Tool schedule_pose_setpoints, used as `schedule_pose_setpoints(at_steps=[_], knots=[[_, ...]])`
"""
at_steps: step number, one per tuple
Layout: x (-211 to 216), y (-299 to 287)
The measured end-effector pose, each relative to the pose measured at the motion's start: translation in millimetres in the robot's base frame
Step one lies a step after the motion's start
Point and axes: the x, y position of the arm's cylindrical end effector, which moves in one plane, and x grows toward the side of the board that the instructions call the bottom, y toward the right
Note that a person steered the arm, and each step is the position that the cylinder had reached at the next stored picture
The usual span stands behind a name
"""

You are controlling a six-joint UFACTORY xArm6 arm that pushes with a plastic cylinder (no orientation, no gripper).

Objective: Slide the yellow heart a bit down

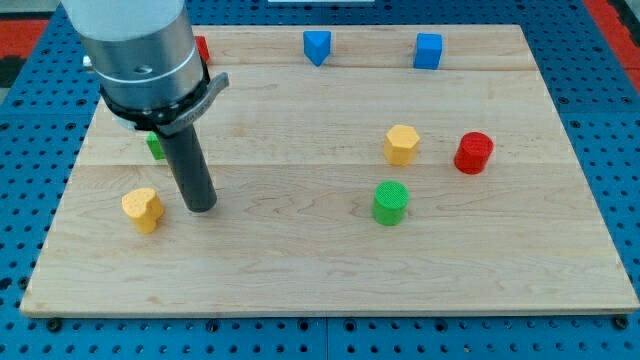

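Camera view shows you my tip [202,207] on the table [320,280], just right of the yellow heart [143,209], apart; no hand is visible to judge.

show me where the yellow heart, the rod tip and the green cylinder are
yellow heart [143,208], camera view, top face.
my tip [202,207], camera view, rod's very end, just right of the heart.
green cylinder [390,201], camera view, upper side.

We take the green cylinder [390,202] as our landmark on the wooden worktop [330,280]. Just above it to the view's right sits a yellow hexagon [401,144], and further right a red cylinder [474,152]. Well above it, near the top edge, we see a blue triangle [317,46] and a blue cube [428,51]. Far to its left, a green block [155,147] and a red block [202,48] show only partly.
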Motion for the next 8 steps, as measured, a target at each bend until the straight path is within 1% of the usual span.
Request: schedule_pose_setpoints(at_steps=[1, 2, 3, 6, 8], knots=[[0, -20], [22, -52], [30, -53], [30, -17], [30, -16]])
